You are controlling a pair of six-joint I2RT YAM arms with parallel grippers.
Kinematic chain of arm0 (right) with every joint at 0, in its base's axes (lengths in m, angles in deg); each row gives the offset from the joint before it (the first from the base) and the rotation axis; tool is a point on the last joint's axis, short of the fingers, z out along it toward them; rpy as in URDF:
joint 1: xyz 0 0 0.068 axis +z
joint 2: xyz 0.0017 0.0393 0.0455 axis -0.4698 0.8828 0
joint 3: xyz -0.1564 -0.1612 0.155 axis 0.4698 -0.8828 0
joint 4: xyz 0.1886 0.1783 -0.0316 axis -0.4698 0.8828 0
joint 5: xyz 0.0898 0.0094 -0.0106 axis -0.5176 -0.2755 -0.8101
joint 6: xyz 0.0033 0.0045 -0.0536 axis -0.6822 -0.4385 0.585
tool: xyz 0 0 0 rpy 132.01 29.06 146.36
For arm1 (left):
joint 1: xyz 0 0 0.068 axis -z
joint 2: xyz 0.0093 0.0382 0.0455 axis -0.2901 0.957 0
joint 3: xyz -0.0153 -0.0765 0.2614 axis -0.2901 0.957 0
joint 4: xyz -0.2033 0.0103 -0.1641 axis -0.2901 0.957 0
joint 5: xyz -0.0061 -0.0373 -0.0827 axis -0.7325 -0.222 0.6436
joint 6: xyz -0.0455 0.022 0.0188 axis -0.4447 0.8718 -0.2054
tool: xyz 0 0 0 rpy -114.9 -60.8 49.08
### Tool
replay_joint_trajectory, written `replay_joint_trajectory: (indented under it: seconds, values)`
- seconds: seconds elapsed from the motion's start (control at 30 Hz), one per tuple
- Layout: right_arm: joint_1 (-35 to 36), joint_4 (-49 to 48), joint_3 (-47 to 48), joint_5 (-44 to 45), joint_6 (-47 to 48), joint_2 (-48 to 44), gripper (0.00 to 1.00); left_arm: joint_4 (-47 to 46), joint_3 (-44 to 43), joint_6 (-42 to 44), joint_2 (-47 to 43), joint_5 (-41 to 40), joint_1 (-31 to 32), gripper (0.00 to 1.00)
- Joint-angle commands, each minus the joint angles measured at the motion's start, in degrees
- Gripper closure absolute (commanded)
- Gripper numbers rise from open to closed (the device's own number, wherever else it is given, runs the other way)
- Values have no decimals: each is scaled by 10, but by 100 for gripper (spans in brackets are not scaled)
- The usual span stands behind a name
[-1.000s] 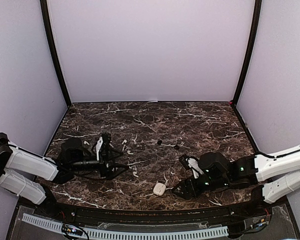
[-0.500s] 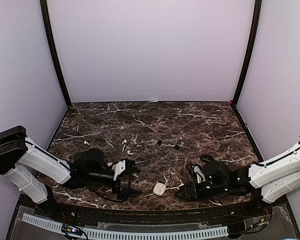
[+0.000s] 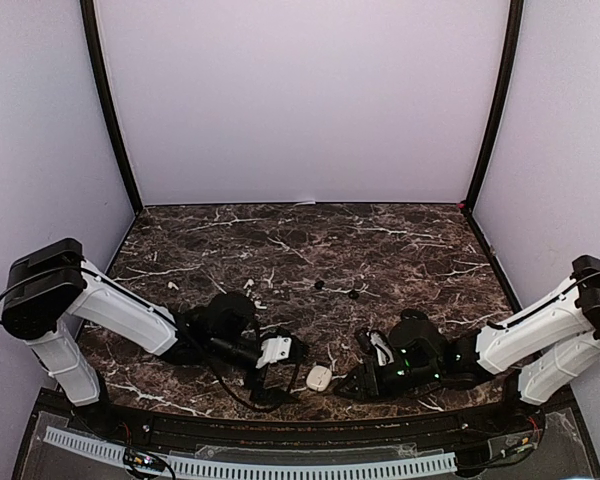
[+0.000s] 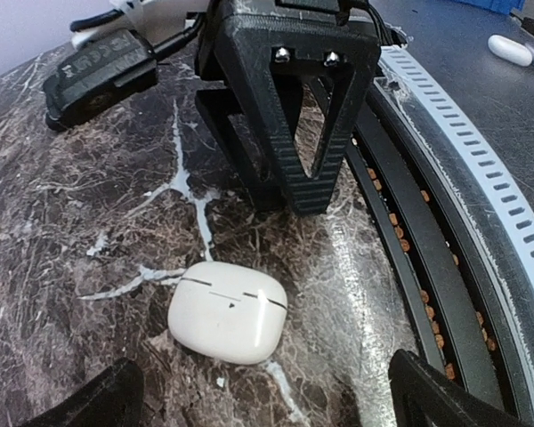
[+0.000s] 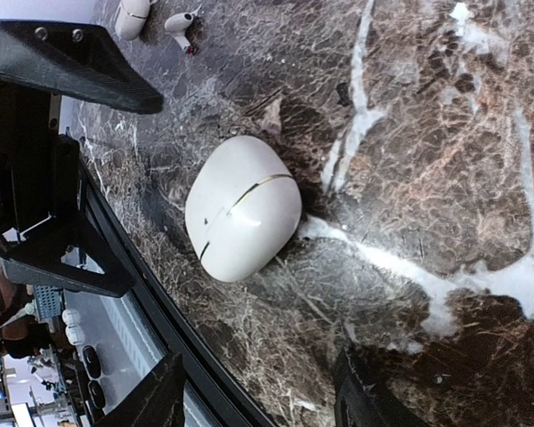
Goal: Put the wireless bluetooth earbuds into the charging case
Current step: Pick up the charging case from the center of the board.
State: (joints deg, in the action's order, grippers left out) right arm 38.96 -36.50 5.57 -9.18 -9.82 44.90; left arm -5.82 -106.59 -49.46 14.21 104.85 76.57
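Approach, seemingly, to the shut charging case point(image 3: 319, 377) at the worktop's point(image 3: 380, 240) near edge, with left jaws spread wide and right jaws parted, both empty, flanking it, earbuds point(image 3: 319, 284) loose farther back; next, likely steadying it and prising the lid.

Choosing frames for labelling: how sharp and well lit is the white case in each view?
Top external: the white pebble-shaped charging case is tiny and soft. Left wrist: sharp, softly lit, glare on the dark marble tabletop beside it. Right wrist: sharp, bright, a dark shadow beside it.
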Motion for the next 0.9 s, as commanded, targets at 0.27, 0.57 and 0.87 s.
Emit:
replay_joint_trajectory:
  seconds: [0.27,0.57,0.87]
  values:
    - [-4,-5,-11,12,1,-37,44,129,-103,74,82,9,2,1]
    - [-5,20,-19,34,6,-72,44,168,-157,81,133,40,-4,3]
    - [-6,32,-11,34,19,-82,43,221,-196,111,164,76,-12,29]
